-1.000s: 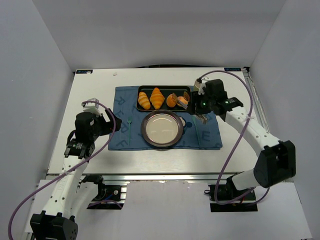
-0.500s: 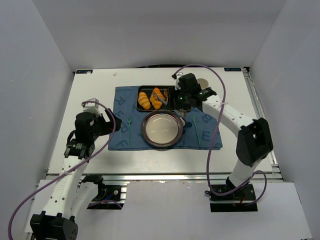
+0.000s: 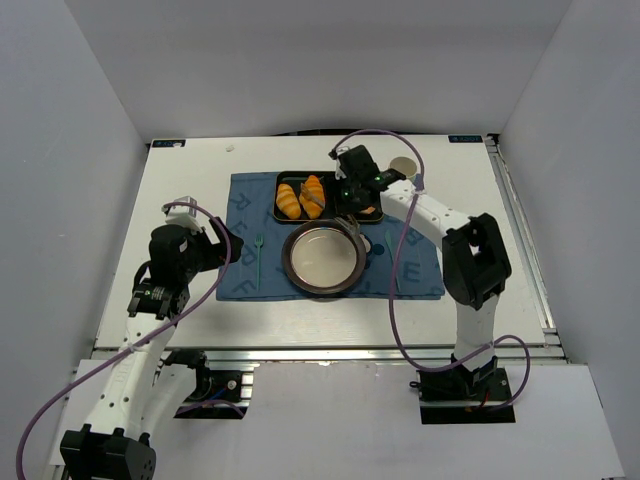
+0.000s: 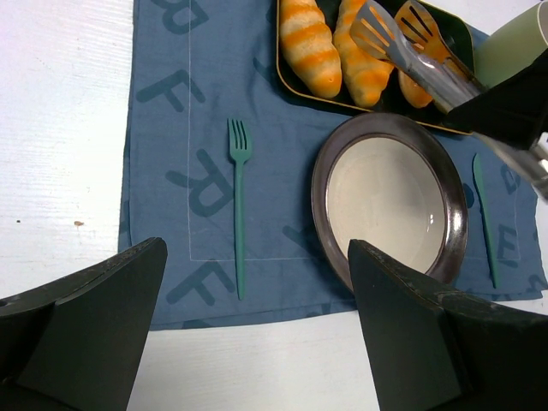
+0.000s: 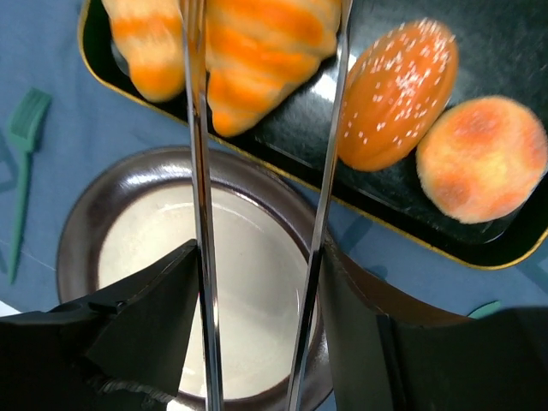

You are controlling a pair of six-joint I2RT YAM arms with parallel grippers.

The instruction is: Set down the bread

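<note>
A black tray [image 3: 330, 175] at the back of the blue placemat holds two striped orange breads [image 3: 287, 200] [image 3: 313, 192] and two round buns, one seeded [image 5: 396, 90], one plain [image 5: 479, 158]. My right gripper [image 5: 257, 291] holds metal tongs [image 5: 199, 171]. The tongs' two arms stand apart on either side of the right striped bread [image 5: 261, 51]; whether they press it I cannot tell. A dark-rimmed plate [image 3: 290, 258] lies empty in front of the tray. My left gripper [image 4: 257, 282] hangs open over the mat's near left edge, holding nothing.
A green fork [image 4: 238, 214] lies on the mat left of the plate, and a green knife [image 4: 484, 214] lies to its right. A pale cup [image 3: 402, 167] stands behind the tray's right end. White walls enclose the table.
My right arm has swung left with the tongs, from the tray's right end to over the striped breads. The left arm has not moved.
</note>
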